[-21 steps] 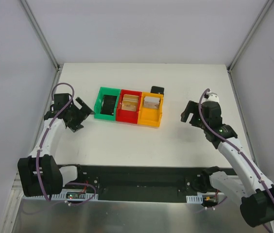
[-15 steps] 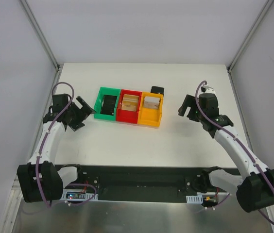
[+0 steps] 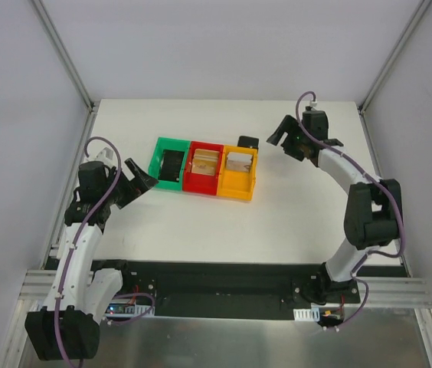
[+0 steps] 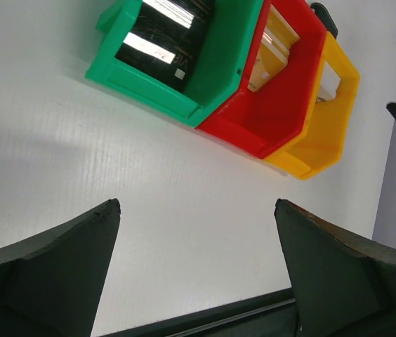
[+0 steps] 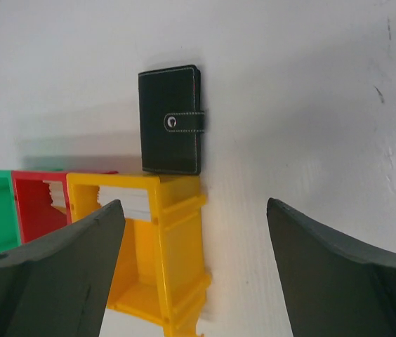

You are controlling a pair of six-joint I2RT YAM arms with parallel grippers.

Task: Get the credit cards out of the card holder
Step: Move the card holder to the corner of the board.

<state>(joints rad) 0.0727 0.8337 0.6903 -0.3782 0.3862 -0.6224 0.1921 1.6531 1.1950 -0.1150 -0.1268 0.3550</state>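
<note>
The card holder (image 5: 171, 121) is a small black wallet, closed with a snap strap. It lies flat on the white table just behind the orange bin (image 3: 238, 174), where the top view shows the card holder (image 3: 247, 142) too. The credit cards are in the bins. My right gripper (image 3: 281, 138) hovers to the right of the holder, pointing at it. In its own view my right gripper (image 5: 194, 203) is open with nothing between the fingers. My left gripper (image 3: 135, 180) is open and empty, left of the green bin (image 3: 157, 165). Only bare table lies between my left gripper (image 4: 196, 203) fingers.
Green, red (image 3: 204, 170) and orange bins stand side by side mid-table. A shiny black object (image 4: 163, 35) lies in the green bin. Pale flat stacks (image 3: 204, 160) lie in the red and orange bins. The table's near edge has a black rail (image 3: 224, 280).
My right arm has swung back and to the left, from the right side of the table to just beside the card holder. The left gripper has shifted slightly nearer and right.
</note>
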